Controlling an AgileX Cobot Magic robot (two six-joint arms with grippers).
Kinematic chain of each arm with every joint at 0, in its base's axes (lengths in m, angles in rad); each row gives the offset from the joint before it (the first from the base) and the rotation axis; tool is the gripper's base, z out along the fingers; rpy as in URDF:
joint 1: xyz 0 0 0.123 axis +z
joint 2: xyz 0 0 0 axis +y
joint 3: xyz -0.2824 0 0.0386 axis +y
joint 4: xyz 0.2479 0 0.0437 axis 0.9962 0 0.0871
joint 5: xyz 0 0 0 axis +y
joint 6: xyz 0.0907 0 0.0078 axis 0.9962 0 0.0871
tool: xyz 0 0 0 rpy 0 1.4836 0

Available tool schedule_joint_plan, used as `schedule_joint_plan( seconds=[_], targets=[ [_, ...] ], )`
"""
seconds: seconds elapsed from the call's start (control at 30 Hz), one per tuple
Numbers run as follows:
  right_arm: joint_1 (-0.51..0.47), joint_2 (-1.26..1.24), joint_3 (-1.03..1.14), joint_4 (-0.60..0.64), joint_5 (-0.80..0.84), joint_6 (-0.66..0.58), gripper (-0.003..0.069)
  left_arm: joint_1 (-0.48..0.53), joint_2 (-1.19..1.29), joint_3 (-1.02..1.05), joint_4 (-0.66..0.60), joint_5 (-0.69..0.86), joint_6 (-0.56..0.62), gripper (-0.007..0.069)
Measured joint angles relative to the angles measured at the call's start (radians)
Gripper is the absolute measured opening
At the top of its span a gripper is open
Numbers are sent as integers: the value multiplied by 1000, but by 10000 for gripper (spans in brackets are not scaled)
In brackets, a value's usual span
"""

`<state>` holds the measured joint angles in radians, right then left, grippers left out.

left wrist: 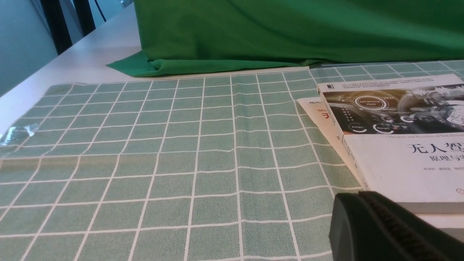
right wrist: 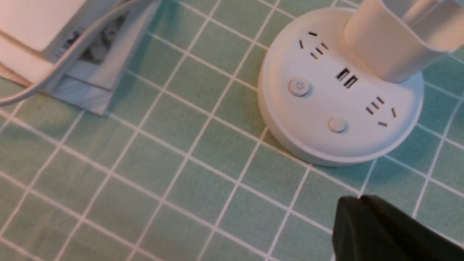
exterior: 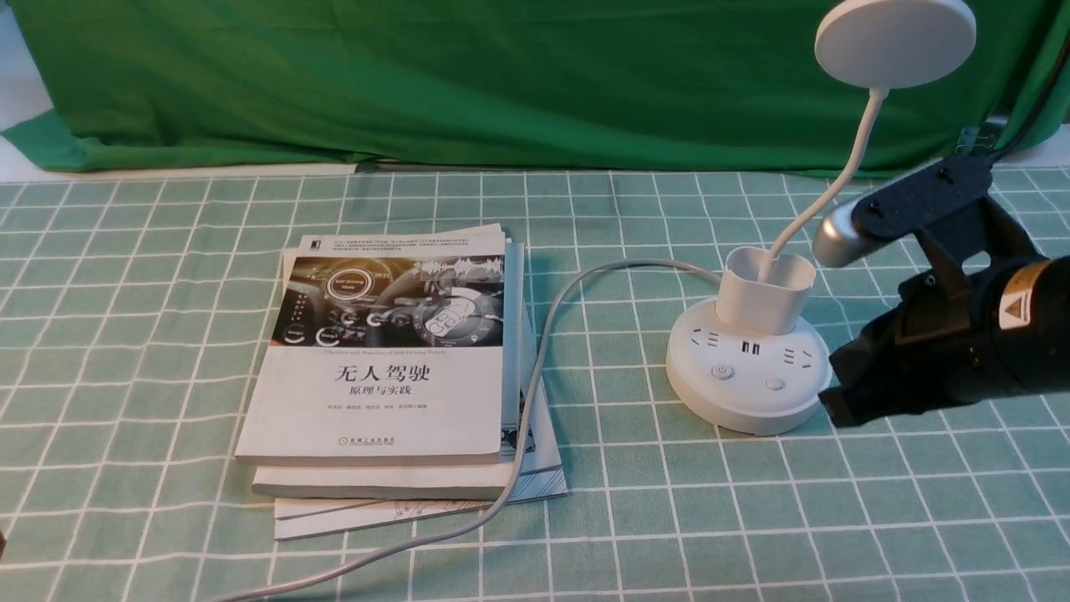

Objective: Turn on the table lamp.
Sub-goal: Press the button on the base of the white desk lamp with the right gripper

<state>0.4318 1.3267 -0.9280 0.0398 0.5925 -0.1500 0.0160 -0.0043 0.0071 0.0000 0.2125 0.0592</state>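
Observation:
The table lamp stands at the right of the table: a flat white disc head (exterior: pixel 894 40) on a thin bent neck, a squarish cup (exterior: pixel 765 288) and a round base (exterior: pixel 748 380). The base (right wrist: pixel 340 141) carries sockets, a power-marked button (right wrist: pixel 299 87) and a plain button (right wrist: pixel 337 124). The head shows no glow. My right gripper (exterior: pixel 829 403) is shut with nothing in it. Its tip (right wrist: pixel 357 198) hovers just beside the base's front right rim, short of the buttons. My left gripper (left wrist: pixel 359 194) is shut and empty, raised above the table.
A stack of books (exterior: pixel 393 368) lies left of the lamp, and the lamp's white cable (exterior: pixel 535 376) runs over its right edge toward the table front. A green cloth (exterior: pixel 501 75) hangs along the back. The checked tablecloth (exterior: pixel 125 334) covers the table.

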Motion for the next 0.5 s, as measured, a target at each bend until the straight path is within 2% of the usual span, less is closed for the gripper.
schedule_joint_plan(
  seconds=[0.23,0.5],
  targets=[
    [-92,97,-57,4,5,0,29,0,0,0,-6,0,0,21],
    [-95,236,-58,45,-29,-1,29,0,0,0,-6,0,0,21]
  ],
)
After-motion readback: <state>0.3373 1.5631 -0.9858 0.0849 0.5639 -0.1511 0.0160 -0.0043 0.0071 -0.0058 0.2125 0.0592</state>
